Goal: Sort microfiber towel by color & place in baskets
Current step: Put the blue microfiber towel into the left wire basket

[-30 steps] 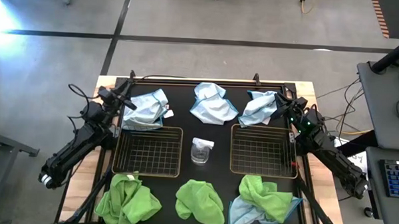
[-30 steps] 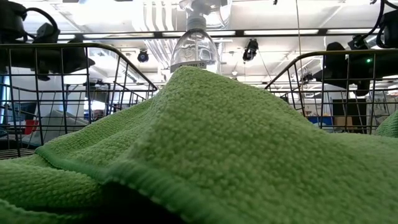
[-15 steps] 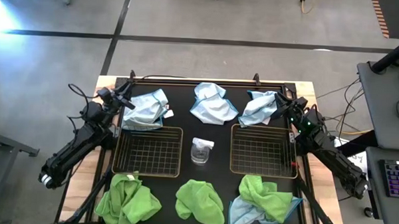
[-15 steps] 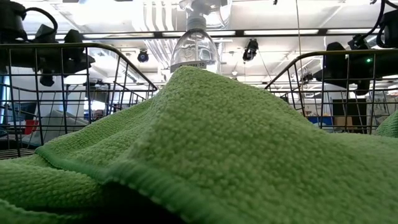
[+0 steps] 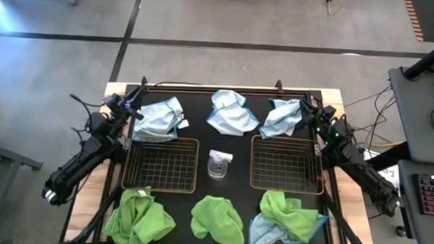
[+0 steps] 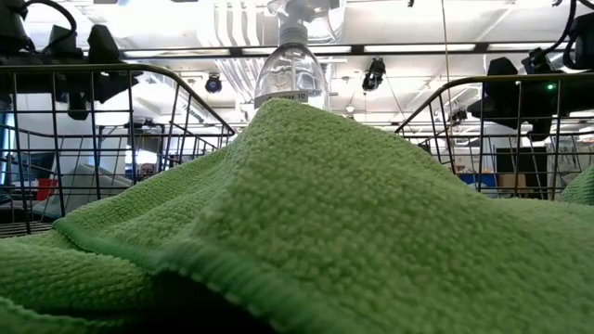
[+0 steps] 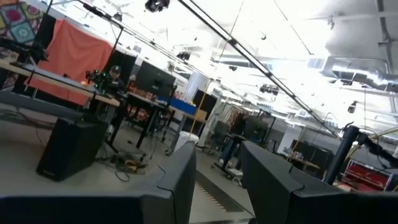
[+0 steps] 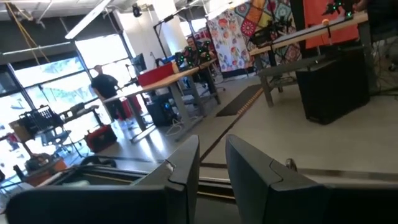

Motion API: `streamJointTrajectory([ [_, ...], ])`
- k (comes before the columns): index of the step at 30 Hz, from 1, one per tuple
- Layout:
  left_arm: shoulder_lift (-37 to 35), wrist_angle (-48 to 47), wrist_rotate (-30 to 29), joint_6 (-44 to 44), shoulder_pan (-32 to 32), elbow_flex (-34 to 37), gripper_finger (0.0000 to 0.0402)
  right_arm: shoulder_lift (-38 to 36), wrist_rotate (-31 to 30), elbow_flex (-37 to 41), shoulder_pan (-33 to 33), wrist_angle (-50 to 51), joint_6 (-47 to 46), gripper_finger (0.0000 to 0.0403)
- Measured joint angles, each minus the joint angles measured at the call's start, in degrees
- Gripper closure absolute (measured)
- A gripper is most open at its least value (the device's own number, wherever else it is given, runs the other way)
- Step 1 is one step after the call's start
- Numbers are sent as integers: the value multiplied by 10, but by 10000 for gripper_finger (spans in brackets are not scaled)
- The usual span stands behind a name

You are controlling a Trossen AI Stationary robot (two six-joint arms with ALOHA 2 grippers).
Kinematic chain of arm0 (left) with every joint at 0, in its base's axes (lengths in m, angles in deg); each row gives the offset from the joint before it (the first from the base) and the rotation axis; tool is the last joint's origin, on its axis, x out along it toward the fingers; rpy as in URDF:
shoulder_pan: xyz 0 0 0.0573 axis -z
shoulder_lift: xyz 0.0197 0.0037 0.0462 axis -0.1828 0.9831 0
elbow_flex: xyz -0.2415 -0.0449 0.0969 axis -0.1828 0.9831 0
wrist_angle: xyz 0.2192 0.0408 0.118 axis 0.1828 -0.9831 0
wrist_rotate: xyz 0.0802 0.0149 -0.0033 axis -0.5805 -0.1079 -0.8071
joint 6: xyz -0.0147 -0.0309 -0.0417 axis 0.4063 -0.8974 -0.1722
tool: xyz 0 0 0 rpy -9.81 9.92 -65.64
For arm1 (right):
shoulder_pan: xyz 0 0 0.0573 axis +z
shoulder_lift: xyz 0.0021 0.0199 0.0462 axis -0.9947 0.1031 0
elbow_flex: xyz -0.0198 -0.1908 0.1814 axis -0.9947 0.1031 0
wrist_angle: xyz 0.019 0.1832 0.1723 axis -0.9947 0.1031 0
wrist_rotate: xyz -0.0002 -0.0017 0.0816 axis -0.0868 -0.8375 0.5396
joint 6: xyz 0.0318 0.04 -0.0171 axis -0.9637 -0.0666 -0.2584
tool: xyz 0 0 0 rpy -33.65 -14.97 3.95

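Note:
Three pale blue towels lie crumpled along the table's far side: one at the left (image 5: 158,120), one in the middle (image 5: 228,112), one at the right (image 5: 281,118). Lime green towels lie along the near edge (image 5: 138,217) (image 5: 217,220) (image 5: 290,210), and the right one sits on another blue towel (image 5: 260,234). Two bronze wire baskets stand between the rows, left (image 5: 126,162) and right (image 5: 252,163). My left gripper (image 5: 136,105) hovers open by the left blue towel's far-left corner. My right gripper (image 5: 303,110) hovers open by the right blue towel's far-right edge. Both wrist views show bare fingers (image 7: 180,180) (image 8: 183,168).
A clear spray bottle (image 5: 219,164) stands between the baskets, and its top shows in the low view (image 6: 292,65). A green towel (image 6: 306,232) fills the low view's foreground. Cables run at the table's far corners. A person (image 8: 102,84) stands far off in the room.
My left gripper has risen a little above the far-left blue towel and drifted slightly toward the table's left edge. No towel has moved.

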Motion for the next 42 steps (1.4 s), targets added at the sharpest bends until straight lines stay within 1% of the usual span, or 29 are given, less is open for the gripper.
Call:
streamJointTrajectory([
  [3,0,0,3,-4,0,0,288,6,0,0,0,0,-20,330],
  [5,0,4,18,-12,0,0,288,11,0,0,0,1,-22,330],
  [9,0,58,76,-13,0,0,288,24,2,0,0,-15,-12,330],
  [11,0,60,90,-13,0,-15,288,32,13,-1,0,-40,-10,330],
  [14,9,43,90,-7,0,-58,288,53,21,-24,0,-30,0,330],
  [16,29,2,90,11,0,-94,288,74,21,-56,0,-12,22,330],
  [19,78,-83,89,40,0,-160,288,121,21,-113,0,56,56,330],
  [21,121,-138,80,58,0,-202,288,159,18,-153,0,110,68,330],
  [25,213,-231,41,93,0,-282,288,239,0,-235,-1,200,91,330],
  [30,318,-345,26,124,0,-360,288,338,0,-314,-2,292,99,330],
  [34,385,-443,1,125,-1,-403,288,396,0,-344,-2,317,116,330],
  [37,421,-505,-5,124,-1,-423,288,428,0,-349,-2,324,120,330],
  [42,464,-559,-6,119,-2,-436,288,460,0,-355,-8,320,132,330],
])
